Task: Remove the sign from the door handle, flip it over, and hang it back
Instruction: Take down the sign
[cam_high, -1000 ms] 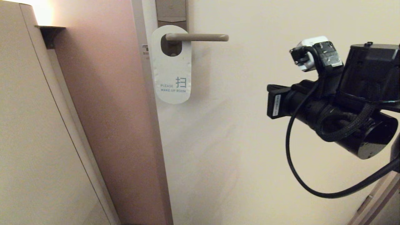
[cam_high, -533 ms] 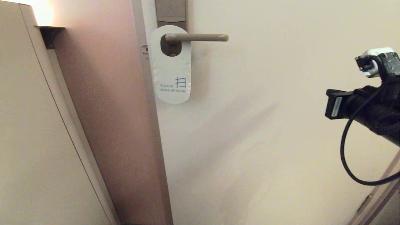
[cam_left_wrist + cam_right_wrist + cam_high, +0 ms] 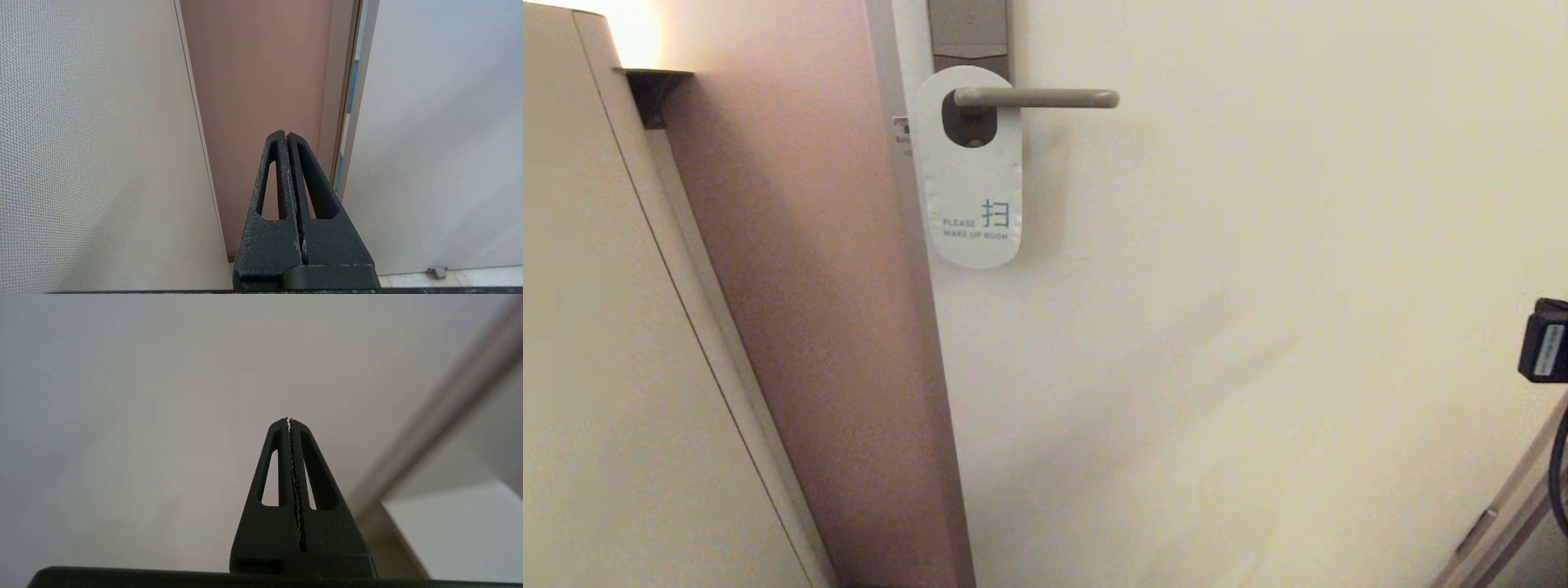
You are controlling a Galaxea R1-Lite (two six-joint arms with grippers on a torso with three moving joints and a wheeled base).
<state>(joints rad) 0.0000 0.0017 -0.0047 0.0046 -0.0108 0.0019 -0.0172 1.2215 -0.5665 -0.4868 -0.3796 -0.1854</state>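
Sign (image 3: 969,175): we see it hanging on the handle (image 3: 1045,99), upper middle of the head view, white "PLEASE MAKE UP ROOM" side out.
Right gripper (image 3: 289,421): clenched on nothing, facing the pale door (image 3: 1258,286); we find only a bit of its arm at the head view's right edge.
Left gripper (image 3: 286,135): clenched, empty, parked facing the door frame (image 3: 265,81).

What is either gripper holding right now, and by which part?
Nothing. The left gripper and right gripper are both shut on air; the sign hangs on the door handle.
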